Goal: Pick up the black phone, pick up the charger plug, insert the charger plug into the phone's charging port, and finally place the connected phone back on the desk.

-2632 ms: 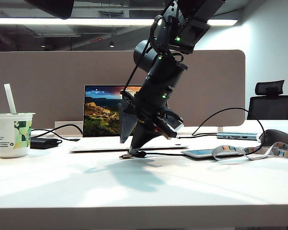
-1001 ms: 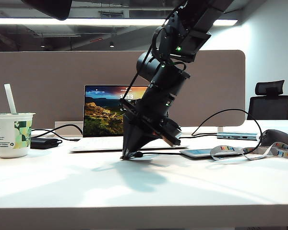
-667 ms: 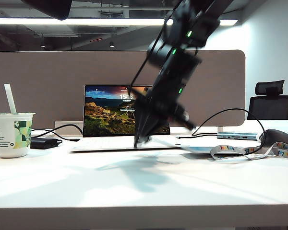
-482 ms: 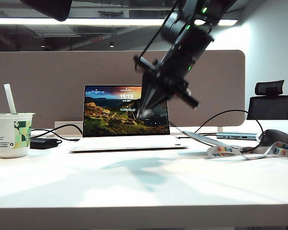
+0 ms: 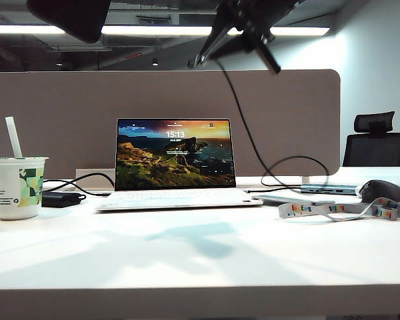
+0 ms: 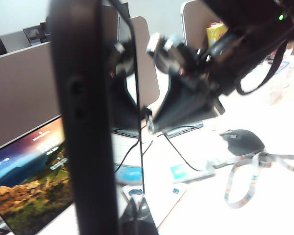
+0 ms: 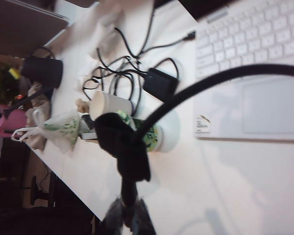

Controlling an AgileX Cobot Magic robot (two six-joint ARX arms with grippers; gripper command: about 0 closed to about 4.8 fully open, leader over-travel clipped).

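Exterior: my right end effector [image 5: 203, 57] is up near the ceiling lights, well clear of the bench [image 5: 200, 260], with the thin black cable [image 5: 243, 120] trailing down from it to the bench by the laptop [image 5: 175, 163]. Left wrist: left end effector [image 6: 134, 215] is closed on the black phone [image 6: 95, 122], held on edge above the laptop; the slab is glossy, stiff and likely slippery, so gripping across the flat faces seems right. Right wrist: the end effector is pinched shut on the charger plug [image 7: 130, 161], high above the keyboard; light, with a springy cable that may tug sideways.
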